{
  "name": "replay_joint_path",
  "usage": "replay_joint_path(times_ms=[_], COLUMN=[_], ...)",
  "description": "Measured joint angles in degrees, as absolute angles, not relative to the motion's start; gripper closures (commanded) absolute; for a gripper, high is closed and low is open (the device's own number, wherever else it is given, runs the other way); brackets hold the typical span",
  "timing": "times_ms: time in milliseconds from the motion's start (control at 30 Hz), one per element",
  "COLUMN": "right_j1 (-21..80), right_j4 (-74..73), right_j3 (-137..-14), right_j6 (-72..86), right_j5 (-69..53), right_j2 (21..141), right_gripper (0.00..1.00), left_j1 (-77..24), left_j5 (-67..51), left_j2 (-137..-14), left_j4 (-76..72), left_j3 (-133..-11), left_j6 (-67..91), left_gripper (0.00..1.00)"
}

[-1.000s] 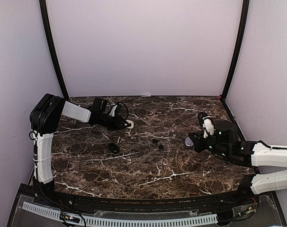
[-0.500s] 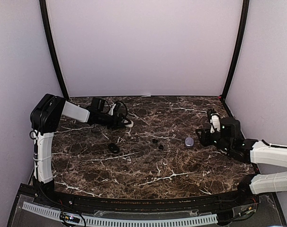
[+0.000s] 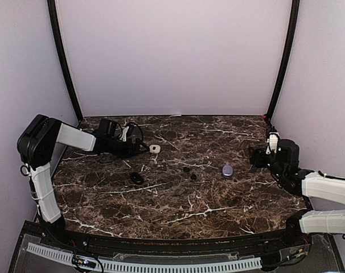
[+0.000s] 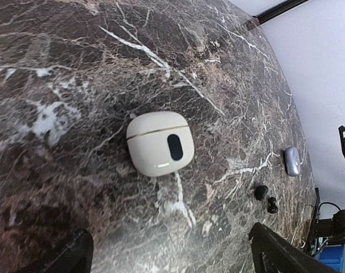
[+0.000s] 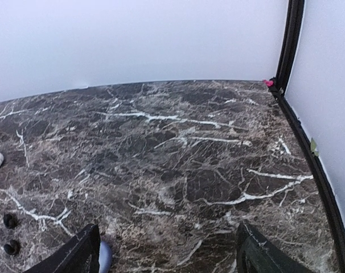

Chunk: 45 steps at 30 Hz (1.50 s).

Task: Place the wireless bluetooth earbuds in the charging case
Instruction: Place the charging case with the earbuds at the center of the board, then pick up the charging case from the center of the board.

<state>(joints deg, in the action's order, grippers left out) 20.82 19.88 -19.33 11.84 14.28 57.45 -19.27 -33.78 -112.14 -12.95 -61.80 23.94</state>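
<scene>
Plainly the left pincer point(image 4: 169, 250) gapes empty facing the white case point(image 4: 160, 143); right pincer point(image 5: 167, 250) likewise open.

Your table point(image 3: 218, 205) is dark brown-black marble laced with white veins. On it you have a cream case point(image 4: 160, 143) with a thin gold line across it and a black oval patch, a pale lilac case point(image 4: 292, 161), two black earbuds point(image 4: 261, 192) and a black oval object point(image 3: 137, 177). The walls point(image 3: 172, 57) are pale lilac, the corner posts point(image 3: 283, 57) black.
</scene>
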Motion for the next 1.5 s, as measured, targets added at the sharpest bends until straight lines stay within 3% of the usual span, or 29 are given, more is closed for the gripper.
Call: replay_joint_path(times_ms=[300, 567, 667, 700, 1500], right_j1=[15.3, 6.0, 4.1, 3.5, 2.2], right_j4=[42.2, 62.4, 71.5, 74.1, 74.6], right_j3=[-12.6, -8.1, -8.1, -8.2, -11.3], right_j6=[-1.6, -3.9, -3.6, -3.3, -0.8], right_j5=[11.9, 3.3, 2.1, 2.0, 3.4], right_j2=[63.5, 77.7, 83.5, 86.0, 88.0], right_gripper=[0.14, 0.14, 0.1, 0.03, 0.01], left_j1=[-19.2, -19.2, -19.2, -19.2, -19.1], left_j5=[-25.6, -20.4, -19.0, -18.6, -13.2], left_j2=[-93.2, -81.1, -77.3, -76.1, -60.3], left_j4=[-17.2, -21.9, -23.1, -23.5, -25.4], left_j3=[-47.9, -36.6, -34.1, -33.4, -26.7], left_j6=[23.7, 25.5, 26.2, 26.4, 27.7], left_gripper=[0.01, 0.01, 0.01, 0.01, 0.01])
